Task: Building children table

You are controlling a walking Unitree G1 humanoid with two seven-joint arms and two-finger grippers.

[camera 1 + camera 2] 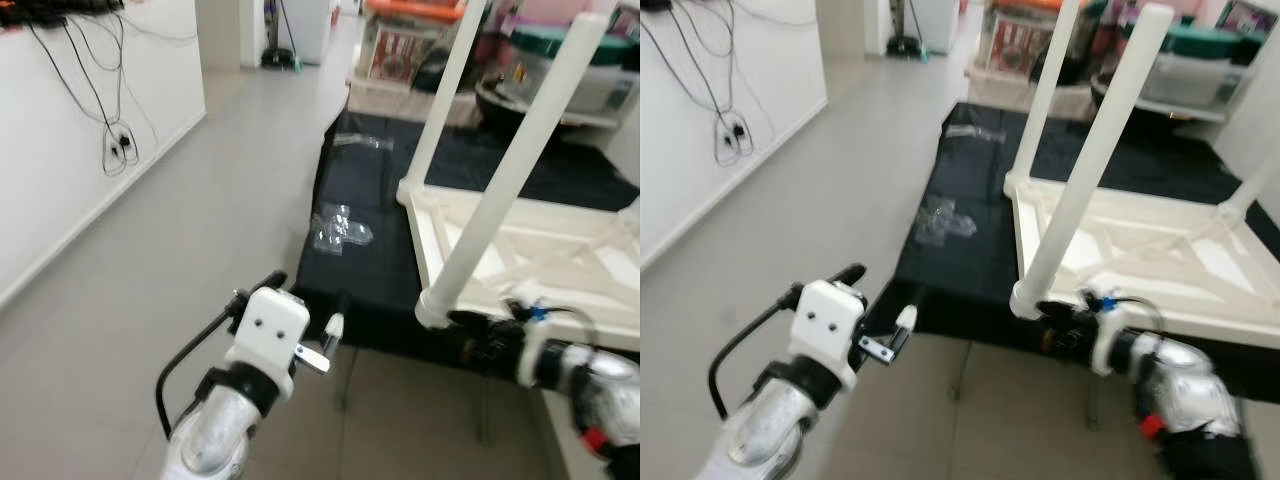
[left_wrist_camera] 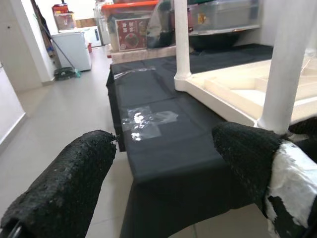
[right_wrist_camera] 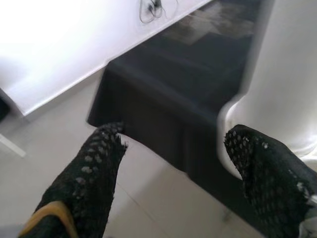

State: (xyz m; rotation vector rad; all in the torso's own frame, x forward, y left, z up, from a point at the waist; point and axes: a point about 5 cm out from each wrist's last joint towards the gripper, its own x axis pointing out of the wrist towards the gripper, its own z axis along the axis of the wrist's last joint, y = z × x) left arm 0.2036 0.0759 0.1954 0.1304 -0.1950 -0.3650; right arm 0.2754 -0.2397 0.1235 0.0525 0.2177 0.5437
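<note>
reaching jaws: right gripper (image 3: 168, 163) is standing with its 2 black fingers spread, 1 fingertip (image 3: 257, 148) lying just beside the rounded foot of the near table leg (image 1: 1095, 160), the other hanging over the floor beyond the cloth edge; nothing is pinched between them.
left jaws: left gripper (image 2: 163, 163) is also standing spread and holding nothing, pointing forward along the black cloth (image 1: 370, 230), to the left of the same leg.
task thing: children table (image 1: 560, 250) is lying upside down on the cloth-covered bench, white frame up, with the near leg and a far leg (image 1: 445, 90) standing upright in their corners; whether the near leg is fully seated cannot be told.
step in hand, as judged: the right gripper is seeming to be lining up on the base of the near leg, to steady or tighten it.
doing it well: closing low on the leg, close to the corner socket, is likely giving the best hold; the round smooth leg may be slipping between the pads, so the fingers should be straddling it squarely before closing, and any twist should be running along the leg's axis so the light frame is not sliding off the cloth edge.
right arm pose: silver forearm (image 1: 1170, 380) is reaching in low from the right, wrist level with the bench edge.
left arm pose: silver forearm (image 1: 220, 430) is held out in front, higher than the bench top and well apart from the table.
around: clear plastic wrappers (image 1: 338, 230) are lying on the cloth near its left edge.
</note>
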